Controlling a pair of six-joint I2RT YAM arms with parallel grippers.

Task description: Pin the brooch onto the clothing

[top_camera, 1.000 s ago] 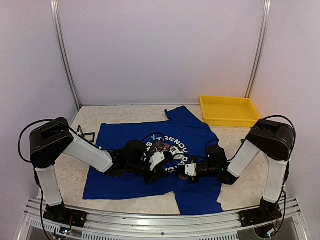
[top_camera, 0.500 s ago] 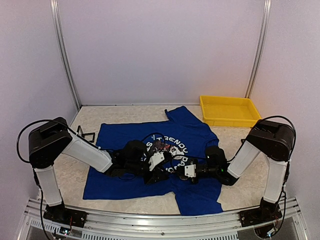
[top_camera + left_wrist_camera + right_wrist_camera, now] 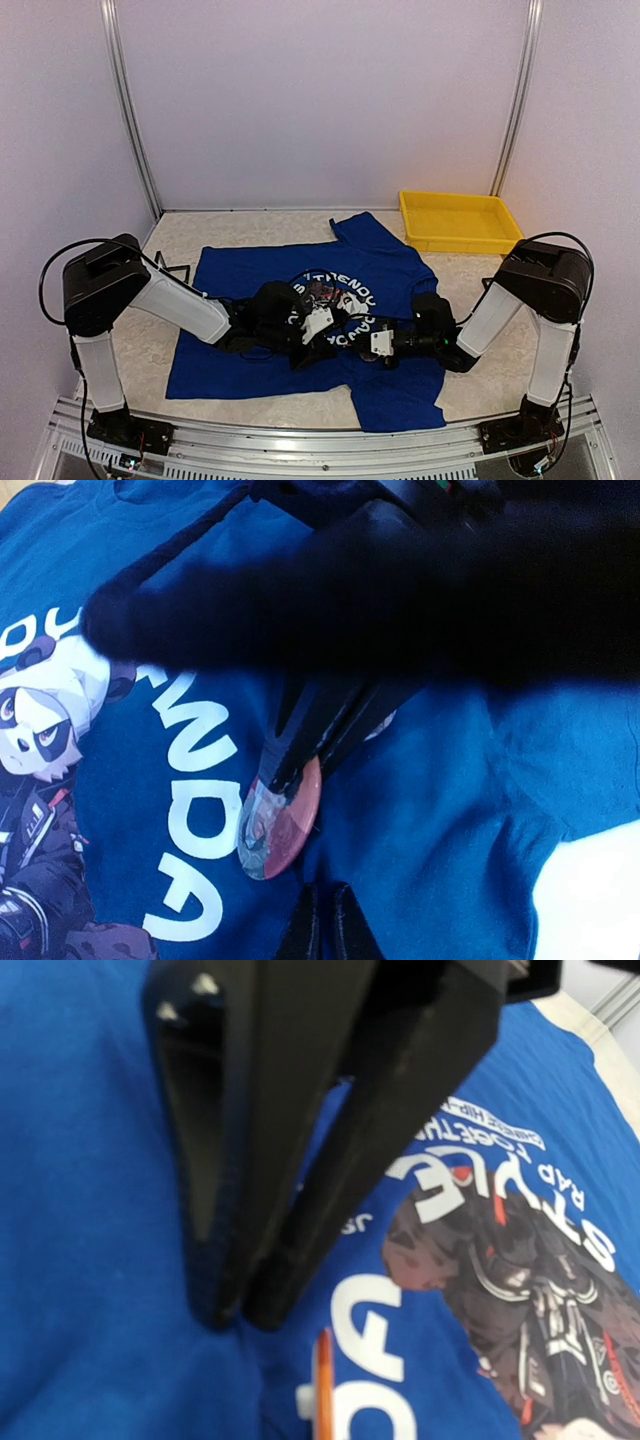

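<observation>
The royal-blue T-shirt (image 3: 235, 275) with the white panda print lies flat on the table. My left gripper (image 3: 318, 332) is over the print and is shut on the rim of a round brooch (image 3: 280, 825), which is tilted against the fabric beside the white letters. My left fingertips (image 3: 290, 765) cover the brooch's top edge. My right gripper (image 3: 374, 345) faces it from the right, shut, with a fold of the shirt between its tips (image 3: 232, 1315). Its fingertips (image 3: 308, 925) show just below the brooch in the left wrist view. The brooch shows edge-on, orange (image 3: 323, 1385), in the right wrist view.
A yellow tray (image 3: 460, 222) stands at the back right, past the shirt's sleeve. A small black stand (image 3: 176, 270) sits left of the shirt. Metal frame posts rise at the back corners.
My left gripper has stayed almost in place with the brooch. The right arm has barely moved.
</observation>
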